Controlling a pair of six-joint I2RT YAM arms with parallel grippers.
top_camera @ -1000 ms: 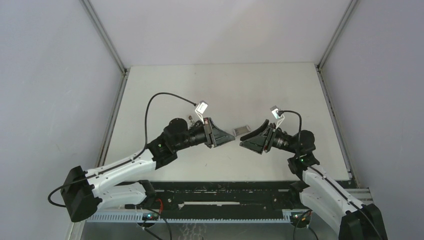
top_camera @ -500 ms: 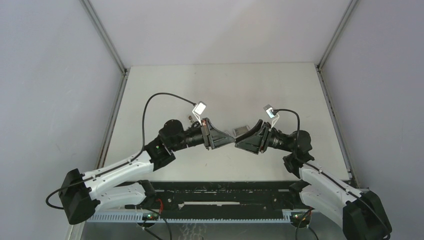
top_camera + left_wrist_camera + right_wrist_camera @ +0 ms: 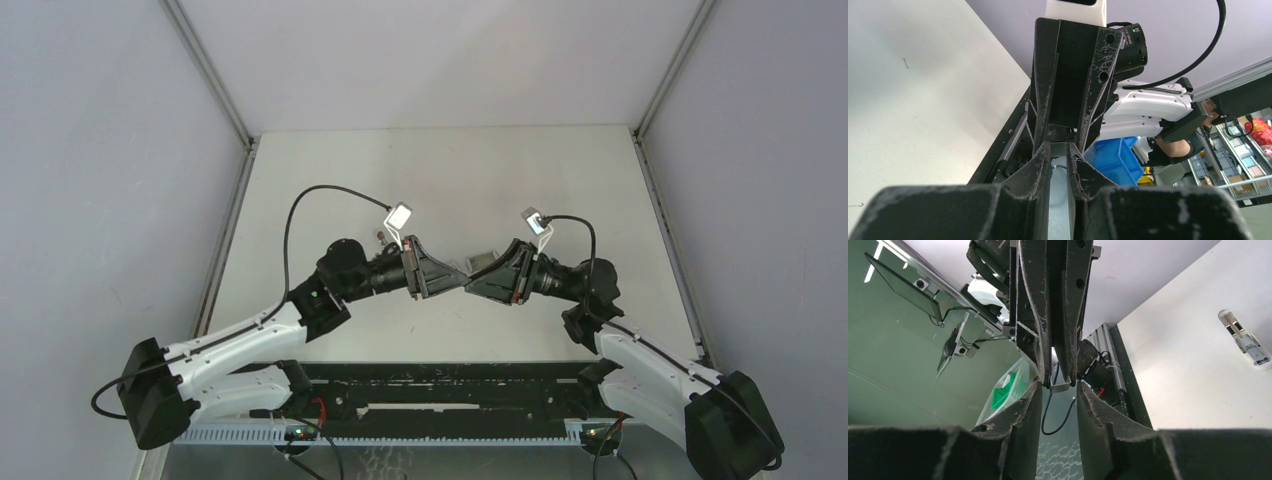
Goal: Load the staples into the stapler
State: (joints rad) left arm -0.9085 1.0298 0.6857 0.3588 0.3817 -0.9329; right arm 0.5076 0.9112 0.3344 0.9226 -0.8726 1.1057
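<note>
My left gripper [image 3: 455,282] is shut on a small metal U-shaped strip of staples [image 3: 1060,386], which I see end-on in the right wrist view, pinched between the left fingers [image 3: 1034,340]. In the left wrist view the strip [image 3: 1059,149] shows as a grey sliver at the left gripper [image 3: 1059,152]. My right gripper [image 3: 478,285] faces it tip to tip above the table. Its jaws [image 3: 1059,390] stand open, just short of the strip's end. A grey tray [image 3: 483,260] lies on the table behind the tips. The pink-red box is out of view.
A small white oblong item with a metal slot [image 3: 1245,340], possibly the stapler, lies on the table behind the left arm, and it also shows in the top view [image 3: 382,238]. The table's near edge with its black rail [image 3: 440,372] runs below both grippers.
The right gripper has moved left toward the left gripper until the tips meet. The left arm shifted slightly left at first, then held still.
</note>
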